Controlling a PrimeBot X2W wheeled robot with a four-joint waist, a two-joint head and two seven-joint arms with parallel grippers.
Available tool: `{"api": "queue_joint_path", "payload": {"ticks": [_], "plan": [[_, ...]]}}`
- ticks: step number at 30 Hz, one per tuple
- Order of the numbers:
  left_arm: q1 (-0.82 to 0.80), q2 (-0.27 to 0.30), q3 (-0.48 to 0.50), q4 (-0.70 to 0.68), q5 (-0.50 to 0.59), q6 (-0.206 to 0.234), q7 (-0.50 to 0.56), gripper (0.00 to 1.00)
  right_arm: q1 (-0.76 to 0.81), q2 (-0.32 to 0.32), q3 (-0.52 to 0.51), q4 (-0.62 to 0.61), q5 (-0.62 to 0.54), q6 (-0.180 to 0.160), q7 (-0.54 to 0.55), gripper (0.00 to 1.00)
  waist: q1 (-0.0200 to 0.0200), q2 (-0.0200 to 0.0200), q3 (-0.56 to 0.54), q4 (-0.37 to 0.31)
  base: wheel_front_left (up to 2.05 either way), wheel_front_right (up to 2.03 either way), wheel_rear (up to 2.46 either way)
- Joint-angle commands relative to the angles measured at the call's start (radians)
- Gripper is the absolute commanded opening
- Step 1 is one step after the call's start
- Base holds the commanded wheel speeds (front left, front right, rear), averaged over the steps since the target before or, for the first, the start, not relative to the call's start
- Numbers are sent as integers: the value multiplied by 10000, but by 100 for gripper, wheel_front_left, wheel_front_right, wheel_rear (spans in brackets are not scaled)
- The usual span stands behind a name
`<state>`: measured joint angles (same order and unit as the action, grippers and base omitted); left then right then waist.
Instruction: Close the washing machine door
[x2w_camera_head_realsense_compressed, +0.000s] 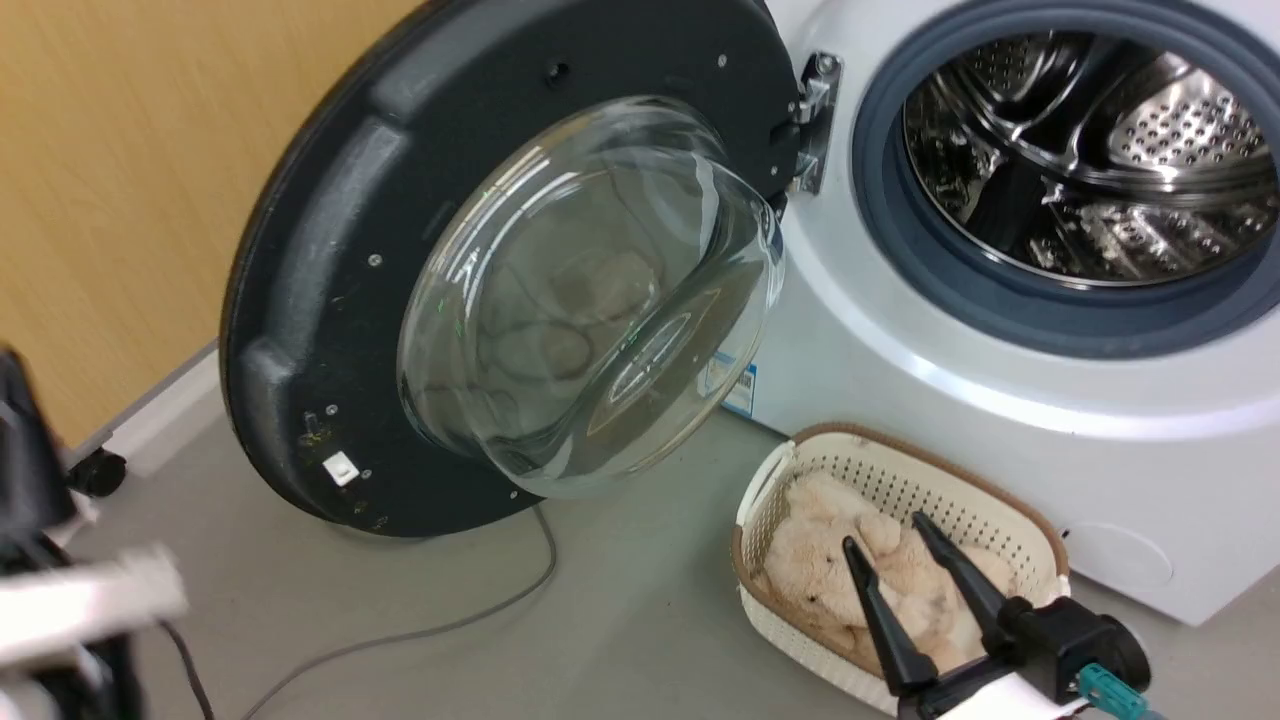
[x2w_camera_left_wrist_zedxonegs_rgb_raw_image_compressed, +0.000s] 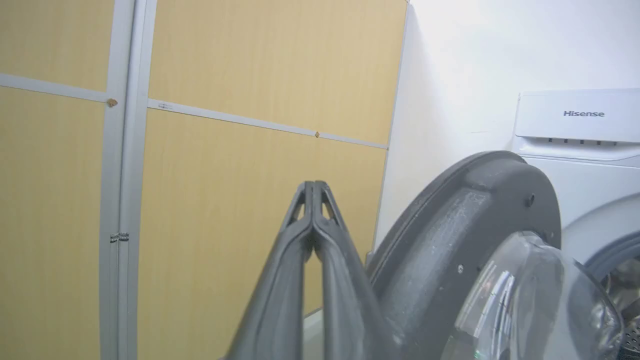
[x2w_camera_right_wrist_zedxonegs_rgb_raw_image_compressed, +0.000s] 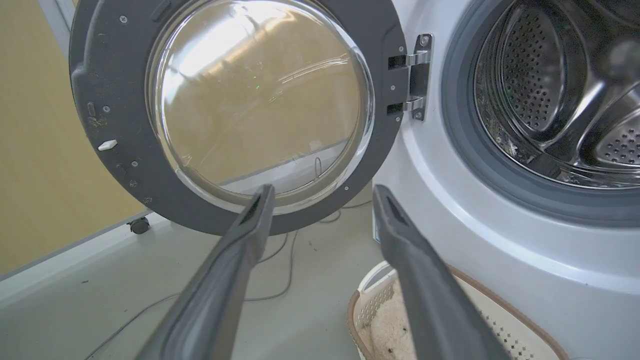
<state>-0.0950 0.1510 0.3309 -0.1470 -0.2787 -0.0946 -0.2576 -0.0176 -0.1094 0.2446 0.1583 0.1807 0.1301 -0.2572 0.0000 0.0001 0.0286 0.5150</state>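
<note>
1. The door (x2w_camera_head_realsense_compressed: 320, 300) stands wide open, swung out to the left of the machine (x2w_camera_head_realsense_compressed: 900, 400). It takes up the upper left and centre of the head view, with its inner face and glass bowl (x2w_camera_head_realsense_compressed: 600, 300) turned our way.
2. It hangs on a metal hinge (x2w_camera_head_realsense_compressed: 815, 120) at its right edge. A small white tab (x2w_camera_head_realsense_compressed: 340, 468) sits low on the rim at the opposite side.
3. I'd judge it stiff and fairly heavy, swinging only about that hinge. The glass looks smooth, slippery and breakable, so the black rim is the place to press, out at the left edge far from the hinge. The last bit likely needs a firm push to latch.
4. The left tool (x2w_camera_left_wrist_zedxonegs_rgb_raw_image_compressed: 313, 187) has its fingers pressed together with nothing between them. In the left wrist view it rises at lower centre, just left of the door's outer edge. I cannot tell whether it touches.
5. The right tool (x2w_camera_head_realsense_compressed: 885, 532), at the lower right of the head view, is spread apart and empty. It is in front of the basket (x2w_camera_head_realsense_compressed: 900, 480), which holds a plush toy (x2w_camera_head_realsense_compressed: 830, 560).
6. The drum (x2w_camera_head_realsense_compressed: 1090, 150) gapes at the upper right, and a cable (x2w_camera_head_realsense_compressed: 450, 620) trails over the floor (x2w_camera_head_realsense_compressed: 620, 620) below the door.
</note>
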Motion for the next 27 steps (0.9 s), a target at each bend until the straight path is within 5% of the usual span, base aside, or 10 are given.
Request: {"api": "queue_joint_path", "payload": {"ticks": [1,7,12,13,17,27], "plan": [[-309,163,66,173,-100,-69,-42,0,90,-65,-45,-65,-90,6,-45,100,0,-1,88,-9,0,0,0],[-2507,1419,855,2765,-1811,-262,607,0,27,-140,-130,-286,-337,6,-45,100,0,-1,620,-249,0,0,0],[-4109,1975,1660,4920,-3927,-284,2394,0,-186,-150,-64,-357,-375,6,-45,100,0,-1,975,-602,0,0,0],[-4920,2014,2121,5896,-5343,-276,3659,0,-271,-190,23,-373,-405,6,-45,100,0,-1,1115,-777,0,0,0],[-5625,1846,2370,6681,-7119,-14,6047,0,-325,-202,-35,-383,-424,6,-45,100,0,-1,1189,-921,0,0,0],[-4448,1583,1935,6478,-8769,-37,10063,0,-280,-71,-25,-301,-364,6,-45,100,0,-1,975,-1159,0,0,0]]}}
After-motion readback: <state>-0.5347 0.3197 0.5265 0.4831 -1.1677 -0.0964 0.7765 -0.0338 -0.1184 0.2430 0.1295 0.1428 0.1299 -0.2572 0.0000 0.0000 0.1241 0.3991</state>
